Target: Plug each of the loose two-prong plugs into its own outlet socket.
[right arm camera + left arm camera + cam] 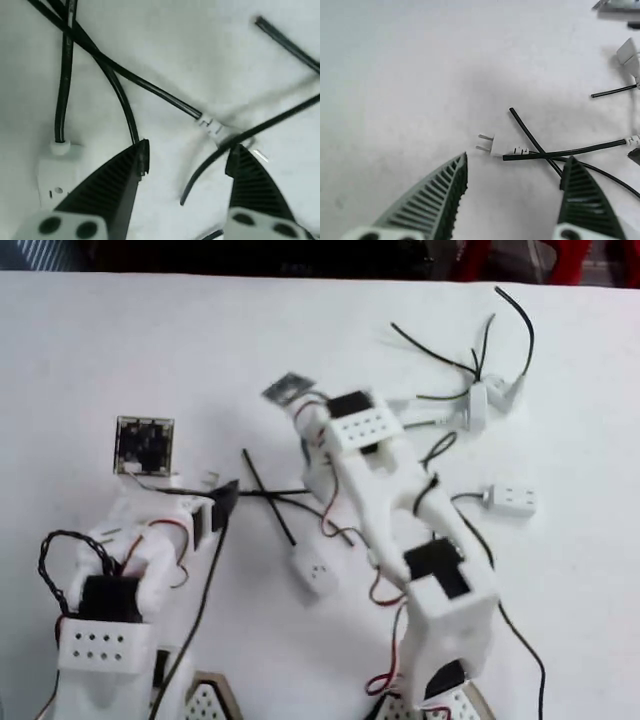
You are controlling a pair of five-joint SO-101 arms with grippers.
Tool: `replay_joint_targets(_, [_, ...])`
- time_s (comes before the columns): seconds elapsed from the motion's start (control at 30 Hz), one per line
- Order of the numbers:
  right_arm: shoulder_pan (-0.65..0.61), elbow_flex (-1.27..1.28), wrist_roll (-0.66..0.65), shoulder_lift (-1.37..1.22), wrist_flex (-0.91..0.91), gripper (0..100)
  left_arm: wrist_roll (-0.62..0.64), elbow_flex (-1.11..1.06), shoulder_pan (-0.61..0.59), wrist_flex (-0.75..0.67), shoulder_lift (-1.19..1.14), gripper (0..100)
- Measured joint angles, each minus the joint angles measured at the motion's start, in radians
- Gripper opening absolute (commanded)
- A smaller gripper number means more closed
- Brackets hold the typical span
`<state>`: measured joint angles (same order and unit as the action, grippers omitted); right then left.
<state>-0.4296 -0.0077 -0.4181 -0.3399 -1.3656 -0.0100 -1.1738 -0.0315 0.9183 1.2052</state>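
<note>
**High view:** three outlet sockets are lying on the white table (pixel 80 360): the centre socket (pixel 318 572), the 3 o'clock socket (pixel 513 500) and the 2 o'clock socket (pixel 480 405).

**Left wrist view:** the left gripper (pixel 516 164) is hanging with its claw apart. A two-prong plug (pixel 487 142) is lying just ahead of the fingertips, untouched, with a black cable (pixel 560 152) crossing its lead.

**Right wrist view:** the right gripper (pixel 189 152) is likewise standing apart and gripping nothing. A corded socket (pixel 57 170) is lying beside one finger and a ribbed plug (pixel 215 129) near the other.

**Handling, as judged:** the plugs are looking light, rigid and smooth, with thin, bendable prongs and springy leads that could be tugging them askew. I am recommending a hold across the body behind the prongs, never on the cable.
</note>
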Motion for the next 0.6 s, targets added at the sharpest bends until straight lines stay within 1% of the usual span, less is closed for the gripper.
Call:
replay_joint_targets(0.23, [-0.031, -0.009, 0.000, -0.118, 0.106, 24.8, 0.000, 0.000, 0.000, 0.000, 0.000, 29])
replay_joint_targets(0.3, [-0.028, -0.009, 0.002, -0.137, 0.137, 20.6, 0.000, 0.000, 0.000, 0.000, 0.000, 29])
replay_joint_targets(0.43, [-0.023, -0.011, 0.003, -0.150, 0.187, 1.7, 0.000, 0.000, 0.000, 0.000, 0.000, 29])
replay_joint_targets(0.47, [-0.021, -0.011, 0.003, -0.150, 0.204, 1.5, 0.000, 0.000, 0.000, 0.000, 0.000, 29])
replay_joint_targets(0.5, [-0.018, -0.011, 0.003, -0.150, 0.221, 3.4, 0.000, 0.000, 0.000, 0.000, 0.000, 29])
replay_joint_targets(0.6, [-0.017, -0.012, 0.002, -0.150, 0.250, 1.5, 0.000, 0.000, 0.000, 0.000, 0.000, 29])
